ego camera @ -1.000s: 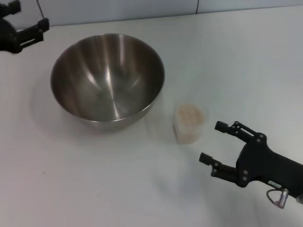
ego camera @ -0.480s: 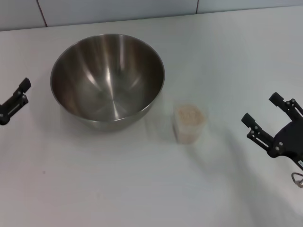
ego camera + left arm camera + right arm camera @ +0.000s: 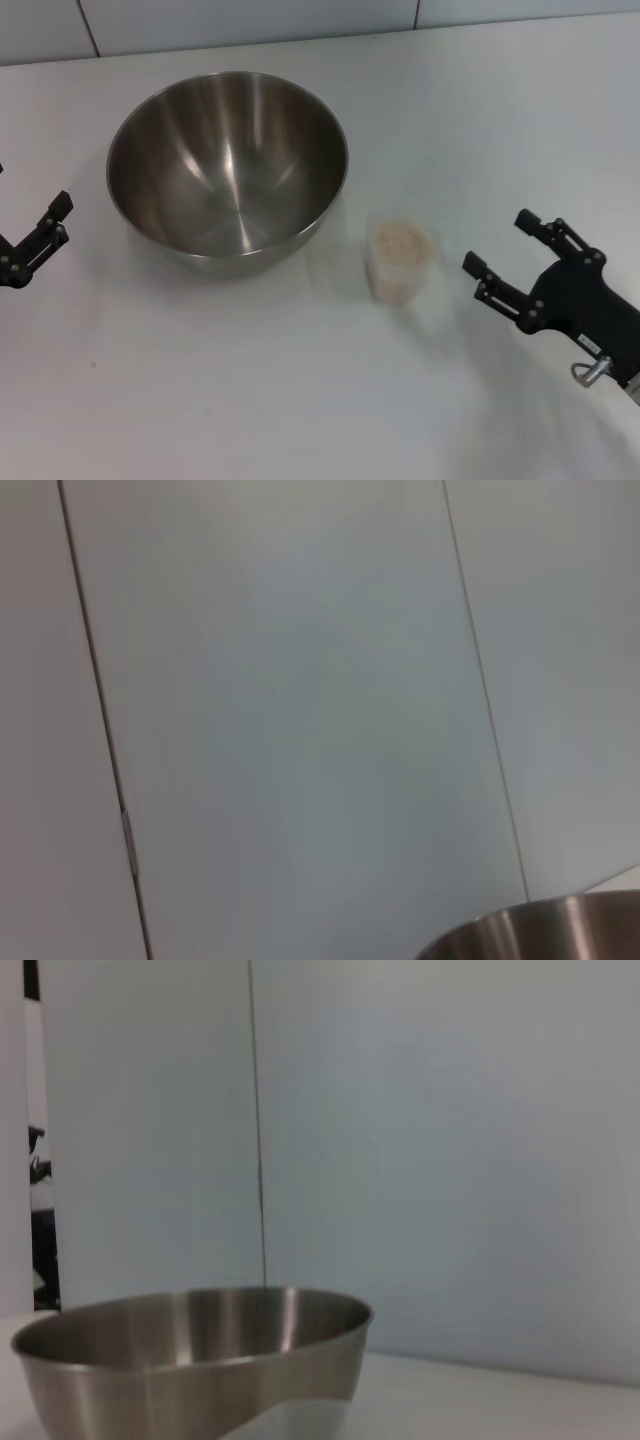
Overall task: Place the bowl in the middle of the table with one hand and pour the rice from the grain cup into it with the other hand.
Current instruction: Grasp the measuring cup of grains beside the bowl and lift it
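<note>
Both grippers hung with fingers apart: my right gripper (image 3: 505,250) just right of the rice cup (image 3: 401,260), my left gripper (image 3: 30,245) left of the bowl (image 3: 228,165) on the table (image 3: 250,400).

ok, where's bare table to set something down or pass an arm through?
Bare table runs along the near edge, in front of the bowl and grain cup. The far right, beyond the cup, is bare too. Crowded: the narrow gap between bowl and cup. The open right end effector sits beside the cup, the open left end effector beside the bowl.
</note>
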Controlling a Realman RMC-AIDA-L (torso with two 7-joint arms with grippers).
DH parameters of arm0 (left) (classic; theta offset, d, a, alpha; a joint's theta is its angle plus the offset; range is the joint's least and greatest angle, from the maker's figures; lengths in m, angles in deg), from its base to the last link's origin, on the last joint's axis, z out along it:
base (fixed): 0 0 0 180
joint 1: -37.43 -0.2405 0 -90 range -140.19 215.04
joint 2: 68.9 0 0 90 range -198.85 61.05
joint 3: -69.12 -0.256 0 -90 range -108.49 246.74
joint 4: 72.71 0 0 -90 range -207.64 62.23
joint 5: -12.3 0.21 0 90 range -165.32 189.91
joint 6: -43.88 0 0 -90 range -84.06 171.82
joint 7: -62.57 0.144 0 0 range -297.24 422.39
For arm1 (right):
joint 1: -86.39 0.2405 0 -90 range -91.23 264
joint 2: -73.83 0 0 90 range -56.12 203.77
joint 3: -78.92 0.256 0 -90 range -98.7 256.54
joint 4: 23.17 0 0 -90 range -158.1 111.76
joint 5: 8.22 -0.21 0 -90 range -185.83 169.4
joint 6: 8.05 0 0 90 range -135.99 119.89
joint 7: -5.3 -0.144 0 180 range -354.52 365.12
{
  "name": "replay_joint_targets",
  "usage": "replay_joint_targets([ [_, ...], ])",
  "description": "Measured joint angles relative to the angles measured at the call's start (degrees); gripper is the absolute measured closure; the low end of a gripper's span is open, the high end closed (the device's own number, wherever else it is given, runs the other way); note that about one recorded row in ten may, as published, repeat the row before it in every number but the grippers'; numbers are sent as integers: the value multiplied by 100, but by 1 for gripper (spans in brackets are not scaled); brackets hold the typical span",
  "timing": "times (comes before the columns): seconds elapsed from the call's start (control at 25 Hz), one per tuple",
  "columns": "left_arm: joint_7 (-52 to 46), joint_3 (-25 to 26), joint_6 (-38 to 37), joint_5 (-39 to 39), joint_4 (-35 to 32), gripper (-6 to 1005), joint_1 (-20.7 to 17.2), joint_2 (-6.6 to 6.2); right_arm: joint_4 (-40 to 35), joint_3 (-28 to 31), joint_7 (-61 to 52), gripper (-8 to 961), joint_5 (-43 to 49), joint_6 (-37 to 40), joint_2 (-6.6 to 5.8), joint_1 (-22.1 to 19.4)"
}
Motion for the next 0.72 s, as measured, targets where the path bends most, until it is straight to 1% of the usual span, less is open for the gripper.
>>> replay_joint_targets([
  [0.08, 0, 0, 0, 0, 0, 185, 0, 0, 41, -40, 2, 129, 1, -162, 4, 24],
  [0.12, -8, 58, 17, -16, 148, 185, 43, 2, 64, -50, 6, 129, 1, -241, 5, 36],
  [0.2, -26, 88, 23, -21, 225, 185, 60, -15, 124, -39, 25, 129, -7, -358, 10, 47],
  [0.36, -42, 74, 22, -8, 230, 184, 60, -20, 204, 31, 28, 129, -45, -528, 11, 88],
  [0.52, -350, 22, 8, 514, 127, 184, 116, -114, 276, 96, 39, 129, -53, -767, 8, 190],
  [0.6, -664, 21, -4, 839, 95, 184, 187, -231, 295, 107, 40, 129, -54, -880, 5, 240],
  [0.68, -818, 35, 3, 1001, 97, 184, 247, -301, 320, 108, 42, 129, -54, -976, 4, 286],
  [0.72, -848, 43, 9, 1040, 98, 184, 257, -315, 330, 109, 42, 129, -54, -1010, 3, 302],
])
